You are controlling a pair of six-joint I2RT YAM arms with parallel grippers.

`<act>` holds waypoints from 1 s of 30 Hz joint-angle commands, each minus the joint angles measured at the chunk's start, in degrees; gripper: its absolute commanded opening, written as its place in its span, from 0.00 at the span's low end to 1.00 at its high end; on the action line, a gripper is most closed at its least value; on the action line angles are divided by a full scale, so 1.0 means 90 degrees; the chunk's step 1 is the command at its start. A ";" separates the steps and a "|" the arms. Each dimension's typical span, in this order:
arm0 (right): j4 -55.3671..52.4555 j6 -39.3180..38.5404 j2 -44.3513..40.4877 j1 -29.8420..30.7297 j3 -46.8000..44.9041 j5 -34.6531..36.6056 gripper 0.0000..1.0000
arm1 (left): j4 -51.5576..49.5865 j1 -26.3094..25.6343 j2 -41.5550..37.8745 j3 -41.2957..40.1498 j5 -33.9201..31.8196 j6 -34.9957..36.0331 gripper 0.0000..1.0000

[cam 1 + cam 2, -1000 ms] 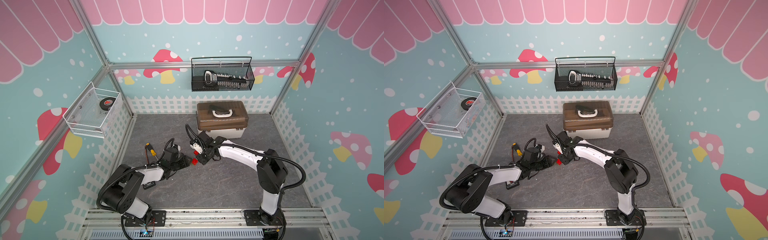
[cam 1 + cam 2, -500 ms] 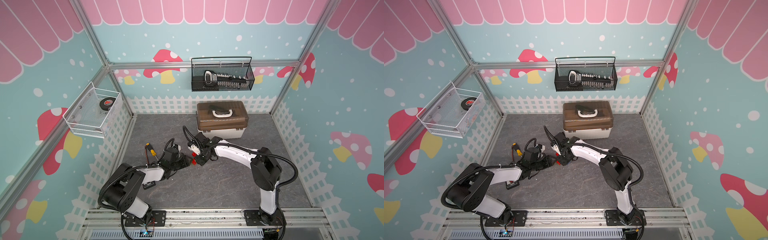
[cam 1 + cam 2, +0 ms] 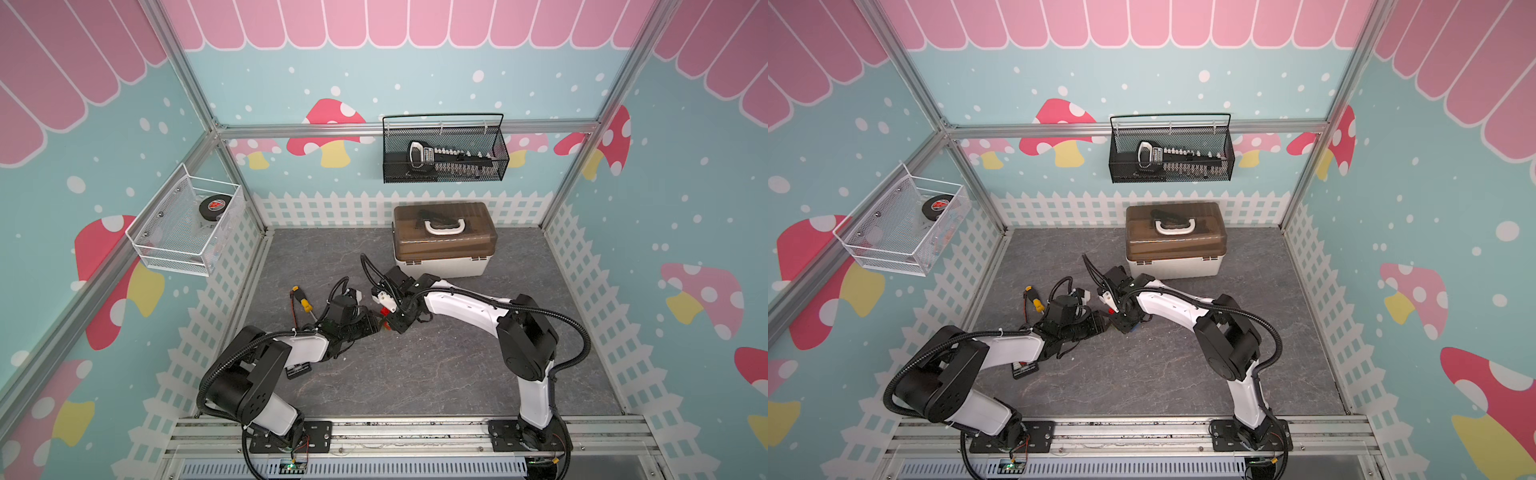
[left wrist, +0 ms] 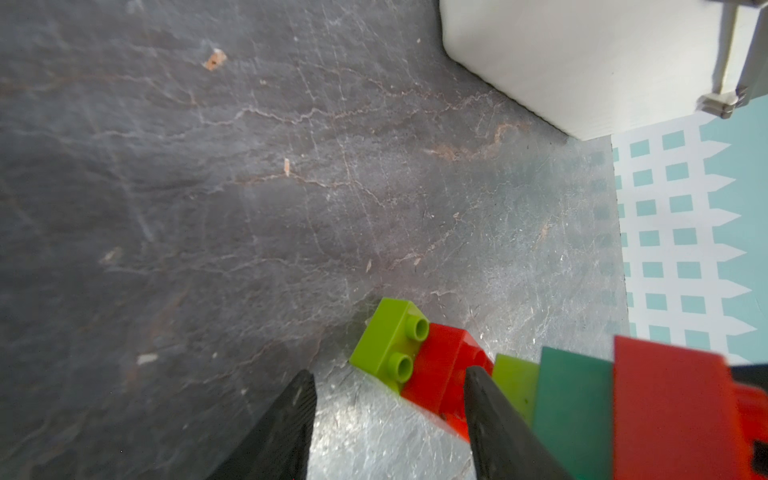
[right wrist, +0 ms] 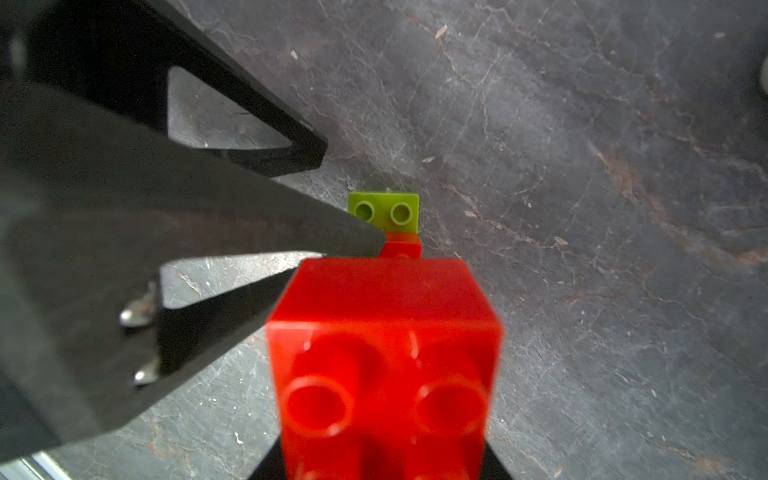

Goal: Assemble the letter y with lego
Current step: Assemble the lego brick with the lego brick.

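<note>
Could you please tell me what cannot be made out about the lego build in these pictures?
- Letter y: too small in both top views, covered by left gripper and right gripper.
- Dark green bar: cut off by the left wrist picture's edge.
- Stem: mostly behind the blurred red brick, right wrist view.

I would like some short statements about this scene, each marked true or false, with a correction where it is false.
1. The toolbox lid is open. False: it is shut.
2. The right hand grips a red brick. True.
3. The left hand is clamped on a blue brick. False: its fingers stand apart, holding nothing.
4. The lime brick farthest from the right hand shows two studs. True.
5. The puck lies in the black basket. False: it lies in the white wire basket.
</note>
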 commanded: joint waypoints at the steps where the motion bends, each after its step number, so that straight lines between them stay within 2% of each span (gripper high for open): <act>1: -0.0264 -0.0152 0.0104 0.0064 0.0128 0.0091 0.19 | 0.0027 0.0047 0.0053 -0.0114 -0.0057 -0.0066 0.58; 13: -0.0345 -0.0174 0.0302 0.0132 0.0290 0.0126 0.18 | 0.0079 0.0045 0.0070 -0.0156 -0.0055 -0.0076 0.57; 30: -0.1279 -0.0002 0.0749 0.0221 0.0929 0.0461 0.18 | 0.0109 0.0042 0.0007 -0.0206 -0.0081 -0.0103 0.56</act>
